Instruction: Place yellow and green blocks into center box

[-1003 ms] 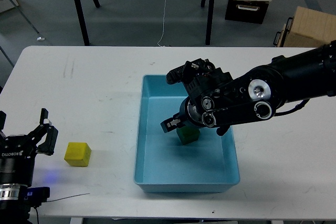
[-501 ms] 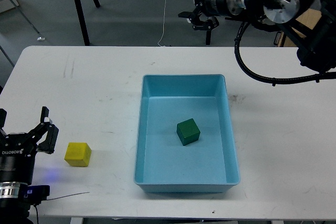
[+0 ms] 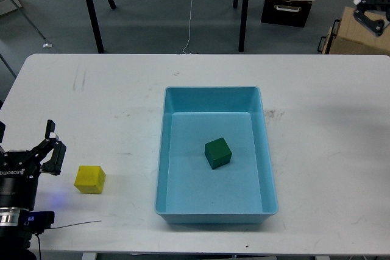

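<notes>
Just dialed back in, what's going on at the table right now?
Half done. The green block sits inside the blue box, with nothing touching it. The right tool is up at the top right corner, away from the table, holding nothing I can see; it is open. The yellow block is on the table left of the box, and the left tool hangs open well above the table, off to the left of it, not touching.

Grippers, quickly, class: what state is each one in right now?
Left gripper: open, holding nothing, raised well above the table, left of the yellow block.
Right gripper: at the frame's top right edge; open, holding nothing.
</notes>
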Robot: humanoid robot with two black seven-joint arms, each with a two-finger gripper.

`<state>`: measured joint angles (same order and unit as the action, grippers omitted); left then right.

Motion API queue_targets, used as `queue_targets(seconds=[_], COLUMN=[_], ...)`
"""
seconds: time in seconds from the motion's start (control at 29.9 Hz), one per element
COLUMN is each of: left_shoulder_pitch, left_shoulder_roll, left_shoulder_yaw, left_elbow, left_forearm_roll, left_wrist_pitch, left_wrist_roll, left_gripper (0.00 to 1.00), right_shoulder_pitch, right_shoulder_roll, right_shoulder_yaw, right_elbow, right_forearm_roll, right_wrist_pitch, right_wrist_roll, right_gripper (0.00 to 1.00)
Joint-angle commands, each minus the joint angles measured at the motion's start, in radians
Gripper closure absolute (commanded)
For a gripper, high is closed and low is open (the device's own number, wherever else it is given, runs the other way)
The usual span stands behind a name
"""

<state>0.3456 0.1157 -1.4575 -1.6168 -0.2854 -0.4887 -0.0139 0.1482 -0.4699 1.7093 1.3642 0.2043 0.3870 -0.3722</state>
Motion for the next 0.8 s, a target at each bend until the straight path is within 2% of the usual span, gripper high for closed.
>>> queue_targets(seconds=[0.0, 0.1, 0.23, 0.33, 0.43, 0.5, 0.6, 0.7, 0.77], left_shoulder_pitch=[-0.002, 0.000, 0.001, -0.002, -0.007, -0.046, -0.144, -0.270, -0.324], left_shoulder_roll=[0.001, -0.001, -0.004, 0.002, 0.004, 0.024, 0.175, 0.312, 0.471], left_shoulder_yaw=[-0.006, -0.007, -0.009, -0.014, -0.075, -0.163, -0.251, -0.320, -0.320], left_elbow=[-0.003, -0.006, -0.009, -0.008, -0.003, 0.018, 0.144, 0.208, 0.231], left_forearm_roll=[-0.005, -0.011, -0.011, -0.009, -0.003, 0.008, 0.057, 0.065, 0.084], left_wrist_pitch=[0.000, 0.000, 0.000, 0.000, 0.000, 0.000, 0.000, 0.000, 0.000], left_wrist_roll=[-0.006, -0.009, -0.011, -0.015, -0.024, -0.003, 0.073, 0.074, 0.078], left_gripper=[0.00, 0.00, 0.00, 0.00, 0.00, 0.00, 0.00, 0.00, 0.00], right_shoulder_pitch=[-0.365, -0.513, -0.603, -0.624, -0.627, -0.631, -0.673, -0.688, -0.688], right_shoulder_roll=[0.159, 0.319, 0.470, 0.458, 0.453, 0.442, 0.425, 0.415, 0.415], right_shoulder_yaw=[0.162, 0.214, 0.213, 0.211, 0.222, 0.222, 0.237, 0.250, 0.244], right_elbow=[0.249, 0.340, 0.366, 0.360, 0.355, 0.357, 0.361, 0.360, 0.358], right_forearm_roll=[0.047, 0.067, 0.070, 0.087, 0.092, 0.092, 0.093, 0.093, 0.093], right_wrist_pitch=[0.000, 0.003, 0.007, 0.016, 0.015, 0.015, 0.012, 0.012, 0.012], right_wrist_roll=[0.006, 0.007, 0.009, 0.024, 0.036, 0.036, 0.036, 0.036, 0.038], right_gripper=[0.00, 0.00, 0.00, 0.00, 0.00, 0.00, 0.00, 0.00, 0.00])
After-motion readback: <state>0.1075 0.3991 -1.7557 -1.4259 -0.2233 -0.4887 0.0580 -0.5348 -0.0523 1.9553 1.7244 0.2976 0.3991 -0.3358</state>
